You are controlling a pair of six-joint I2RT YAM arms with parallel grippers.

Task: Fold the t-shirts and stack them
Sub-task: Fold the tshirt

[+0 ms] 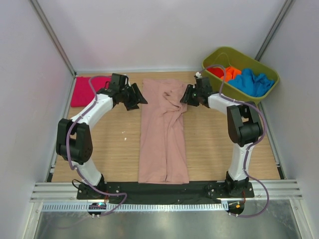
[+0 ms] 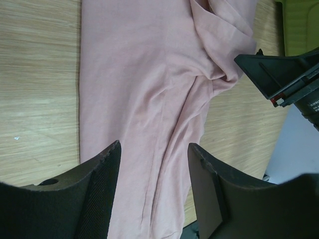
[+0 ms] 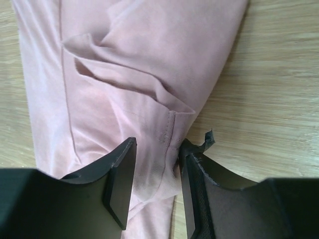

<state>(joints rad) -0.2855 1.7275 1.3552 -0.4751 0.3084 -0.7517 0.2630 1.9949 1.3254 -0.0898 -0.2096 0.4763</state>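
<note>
Shirts number five from the top camera. One dusty-pink shirt (image 1: 162,129) lies folded into a long strip down the middle of the wooden surface (image 1: 214,144). One magenta shirt (image 1: 87,90) lies flat at the far left corner. One red shirt (image 1: 215,71), one orange shirt (image 1: 231,73) and one blue shirt (image 1: 254,82) sit bunched in the single green tub (image 1: 222,56) at the far right. Two arms reach toward the pink shirt's far end, the left end effector (image 1: 133,97) at its left edge and the right end effector (image 1: 188,94) at its right edge.

From the left wrist, the left end effector (image 2: 154,149) stands open above the pink shirt (image 2: 144,89), with nothing between its two fingers.

From the right wrist, the right end effector (image 3: 157,149) has its two fingers partly closed around a creased fold at the edge of the pink shirt (image 3: 149,64). The cloth fills the gap, but I cannot tell whether it is actually pinched.
</note>
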